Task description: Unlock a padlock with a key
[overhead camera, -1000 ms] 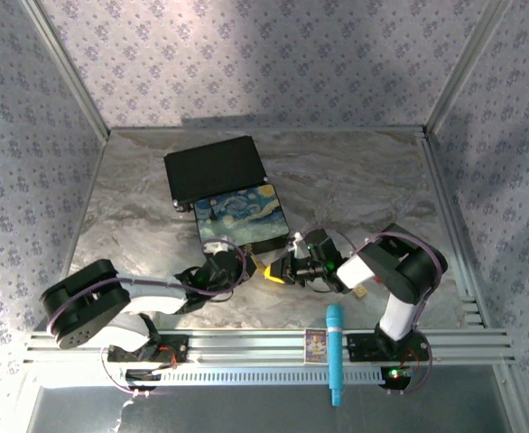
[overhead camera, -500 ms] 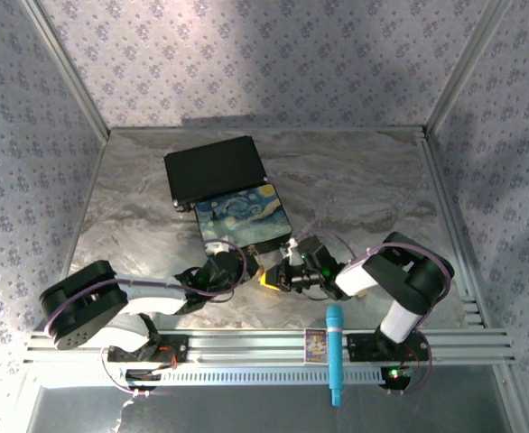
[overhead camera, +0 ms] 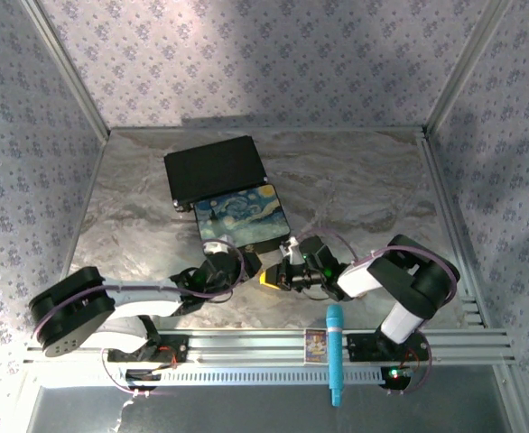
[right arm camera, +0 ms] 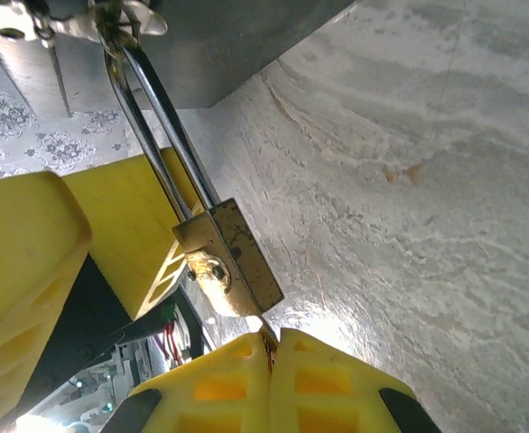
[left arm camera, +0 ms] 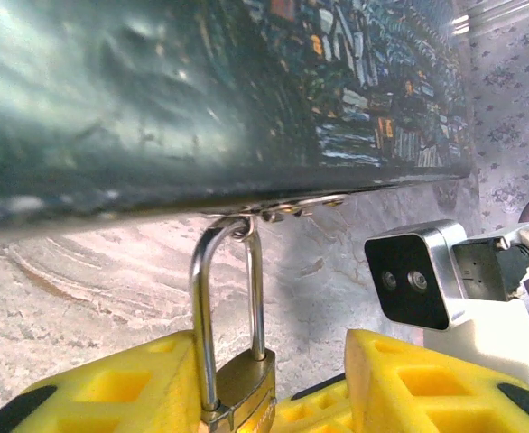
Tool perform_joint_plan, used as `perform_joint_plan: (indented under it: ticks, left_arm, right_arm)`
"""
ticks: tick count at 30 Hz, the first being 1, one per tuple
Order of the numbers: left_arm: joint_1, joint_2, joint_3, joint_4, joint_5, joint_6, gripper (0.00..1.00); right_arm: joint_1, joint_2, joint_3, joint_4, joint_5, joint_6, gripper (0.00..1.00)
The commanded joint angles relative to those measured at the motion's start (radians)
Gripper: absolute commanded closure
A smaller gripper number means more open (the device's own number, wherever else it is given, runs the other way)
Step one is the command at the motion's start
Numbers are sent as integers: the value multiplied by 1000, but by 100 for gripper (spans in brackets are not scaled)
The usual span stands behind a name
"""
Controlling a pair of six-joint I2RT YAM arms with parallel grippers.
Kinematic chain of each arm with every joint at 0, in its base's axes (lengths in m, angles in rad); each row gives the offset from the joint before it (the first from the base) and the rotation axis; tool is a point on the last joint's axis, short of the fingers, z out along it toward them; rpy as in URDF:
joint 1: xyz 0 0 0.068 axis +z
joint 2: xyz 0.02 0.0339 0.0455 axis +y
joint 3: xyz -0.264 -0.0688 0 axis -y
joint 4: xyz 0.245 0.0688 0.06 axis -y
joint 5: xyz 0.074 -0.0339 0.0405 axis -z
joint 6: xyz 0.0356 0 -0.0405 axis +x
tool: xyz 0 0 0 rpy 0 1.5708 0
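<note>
The padlock (left arm camera: 242, 390) hangs at the front edge of the starry-night painted box (overhead camera: 242, 216). Its thin silvery shackle (left arm camera: 201, 307) is hooked through a small metal hasp (left arm camera: 283, 209) under the box's rim. In the left wrist view the brass body sits low between the yellow fingers of the left hand (left arm camera: 278, 379). That hand is spread wider than the lock. The body lies against the finger (left arm camera: 111, 392) on the left of that view, and a gap separates it from the other finger.

In the right wrist view the padlock's keyhole end (right arm camera: 233, 262) is tilted down toward the right hand (right arm camera: 269, 356). That hand's two yellow fingers are pressed together on a thin key (right arm camera: 265, 334). Only a sliver of the key shows above the pads, its tip at the lower edge of the lock body. I cannot tell whether the tip has entered the keyhole.

From above, both arms reach low across the marbled bench (overhead camera: 364, 189) and meet just in front of the painted box. A flat black case (overhead camera: 215, 169) lies behind the box, touching it. A teal marker (overhead camera: 334, 354) rests across the near rail.
</note>
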Motion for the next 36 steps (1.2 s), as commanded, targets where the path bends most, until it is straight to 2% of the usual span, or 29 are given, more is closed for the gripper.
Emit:
perform_joint_plan:
  ticks: [1, 4, 7, 14, 20, 25, 29, 30, 32, 36]
  left_arm:
    - [-28, -1, 11, -10, 60, 6, 53]
    - [-28, 16, 19, -10, 56, -2, 40]
    - [-28, 17, 0, -1, 32, -24, 32]
    - [-28, 22, -6, 8, -3, -50, 32]
    - [-28, 35, -22, 11, -44, -95, 52]
    - [-28, 36, -30, 6, -61, -115, 76]
    - [-30, 29, -42, 7, -52, -131, 92]
    - [-31, 23, -47, 6, -52, -133, 94]
    - [-32, 6, -51, -11, -55, -136, 98]
    - [-30, -38, -63, -50, -73, -141, 100]
  right_arm:
    - [-8, -19, 15, 93, 48, -7, 100]
    - [-7, -18, 13, 97, 52, -3, 100]
    - [-7, -25, 8, 91, 57, -4, 100]
    - [1, -22, 9, 86, 56, -6, 100]
    - [6, -26, 9, 77, 54, -8, 100]
    - [12, -29, 9, 83, 55, -2, 100]
    - [7, -22, 8, 139, 44, 49, 100]
    - [2, -18, 7, 172, 36, 70, 96]
    - [0, -32, 14, 164, 33, 75, 80]
    - [24, -155, 55, -183, 124, -81, 50]
